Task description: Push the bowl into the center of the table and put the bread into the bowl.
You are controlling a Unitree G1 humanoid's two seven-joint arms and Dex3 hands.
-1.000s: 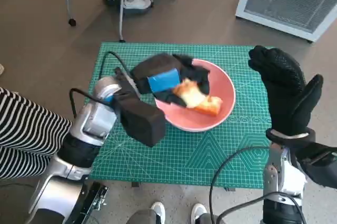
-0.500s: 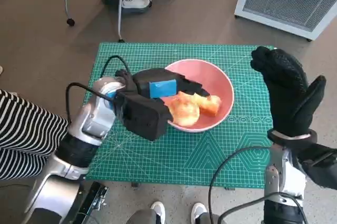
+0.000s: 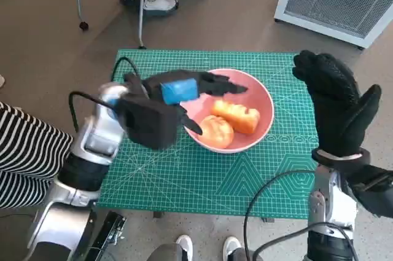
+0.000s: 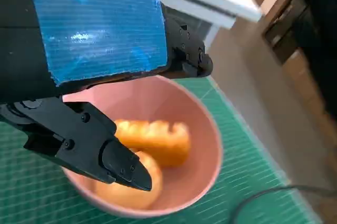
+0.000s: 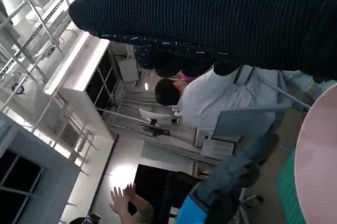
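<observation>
Reading the scene: we see 2 pieces of bread (image 3: 236, 115) lying inside the pink bowl (image 3: 261, 95), which sits near the middle of the green table (image 3: 245, 181).
Bread from left hand: just beyond and below the left hand (image 3: 178, 92), toward the robot's right; its fingers reach over the bowl's near-left rim.
Bread axis: the upper piece lies roughly across the table, left to right.
Nearer hand: the left; the right hand (image 3: 334, 104) is raised at the table's right edge, apart from the bowl.
Left hand: fingers spread, holding nothing; the left wrist view shows the bread lying free beneath them.
Right hand: fingers apart, empty.
Judgement: we think both steps look done; withdrawing calls for lifting clear of the rim.
</observation>
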